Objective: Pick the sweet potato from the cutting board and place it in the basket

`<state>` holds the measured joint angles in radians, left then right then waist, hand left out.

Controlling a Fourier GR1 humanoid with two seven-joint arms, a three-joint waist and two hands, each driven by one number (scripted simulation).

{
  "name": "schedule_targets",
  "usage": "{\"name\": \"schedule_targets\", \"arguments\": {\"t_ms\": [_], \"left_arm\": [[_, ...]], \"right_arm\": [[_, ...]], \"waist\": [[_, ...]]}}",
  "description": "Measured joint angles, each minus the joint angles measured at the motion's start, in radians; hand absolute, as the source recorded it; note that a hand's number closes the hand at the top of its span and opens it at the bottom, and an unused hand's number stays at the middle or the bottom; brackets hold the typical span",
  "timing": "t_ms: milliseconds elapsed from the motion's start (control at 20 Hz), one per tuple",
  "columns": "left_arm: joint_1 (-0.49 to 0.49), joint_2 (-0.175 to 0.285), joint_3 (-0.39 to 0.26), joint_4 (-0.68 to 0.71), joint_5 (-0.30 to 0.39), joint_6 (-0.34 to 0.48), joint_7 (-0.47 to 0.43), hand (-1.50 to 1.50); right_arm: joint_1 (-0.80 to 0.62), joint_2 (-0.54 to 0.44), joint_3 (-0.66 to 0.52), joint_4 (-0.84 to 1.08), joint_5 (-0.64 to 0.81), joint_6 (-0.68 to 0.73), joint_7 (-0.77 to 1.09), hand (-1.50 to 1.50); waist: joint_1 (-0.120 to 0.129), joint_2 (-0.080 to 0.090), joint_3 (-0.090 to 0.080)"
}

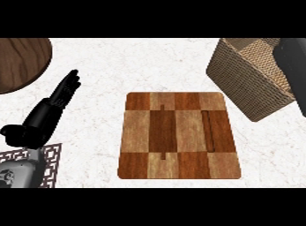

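At the far left, a round wooden piece sits at the counter's top corner and a patterned mat lies under your left forearm. Neither is in your way. Your left hand rests open just above the mat, fingers straight and together, pointing up the counter and holding nothing. Keep it there, because a sweep to the right would knock the board.

The board lies flat in the middle with no sweet potato on it. You cannot see the sweet potato anywhere, so it is either in the right hand or already down in the basket.

The basket stands at the upper right, right up against the board's top right corner, with its near wall facing you. Your right arm comes in along the right edge and covers part of the basket's mouth. The right hand itself is out of sight, so you cannot tell whether it is clamped on anything.

The risk lies here. If you let go blind, the sweet potato may catch the rim and roll onto the counter. If you pull back low, the arm may catch the wall and drag or tip the basket.
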<state>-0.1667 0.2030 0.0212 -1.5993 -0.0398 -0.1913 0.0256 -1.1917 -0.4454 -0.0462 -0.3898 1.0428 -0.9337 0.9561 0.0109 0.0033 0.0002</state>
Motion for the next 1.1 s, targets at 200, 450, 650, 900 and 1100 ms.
{"name": "schedule_targets", "arguments": {"t_ms": [200, 450, 650, 900, 1100], "left_arm": [[-0.002, -0.001, 0.003, 0.005, -0.003, -0.003, -0.002, 0.0], [-0.001, 0.0, 0.004, -0.009, 0.002, -0.014, 0.006, 0.0], [-0.015, -0.003, 0.008, 0.01, -0.009, -0.011, 0.002, 0.0], [-0.006, -0.008, 0.015, 0.026, -0.017, -0.011, -0.026, 0.0], [-0.004, 0.005, 0.027, 0.026, -0.006, -0.03, -0.021, 0.0]], "right_arm": [[0.058, -0.025, -0.01, -0.003, 0.012, -0.037, -0.045, 1.5], [0.11, -0.051, -0.063, -0.022, -0.014, -0.128, -0.1, -1.5], [0.113, -0.069, -0.087, -0.03, -0.038, -0.135, -0.148, -1.5], [0.142, -0.065, -0.105, -0.072, -0.078, -0.151, -0.232, -1.5], [0.142, -0.065, -0.137, -0.139, -0.146, -0.168, -0.295, -1.5]], "waist": [[0.002, 0.001, 0.0], [0.007, 0.003, 0.001], [0.006, 0.003, 0.001], [0.003, 0.001, 0.0], [0.003, 0.001, 0.001]]}}
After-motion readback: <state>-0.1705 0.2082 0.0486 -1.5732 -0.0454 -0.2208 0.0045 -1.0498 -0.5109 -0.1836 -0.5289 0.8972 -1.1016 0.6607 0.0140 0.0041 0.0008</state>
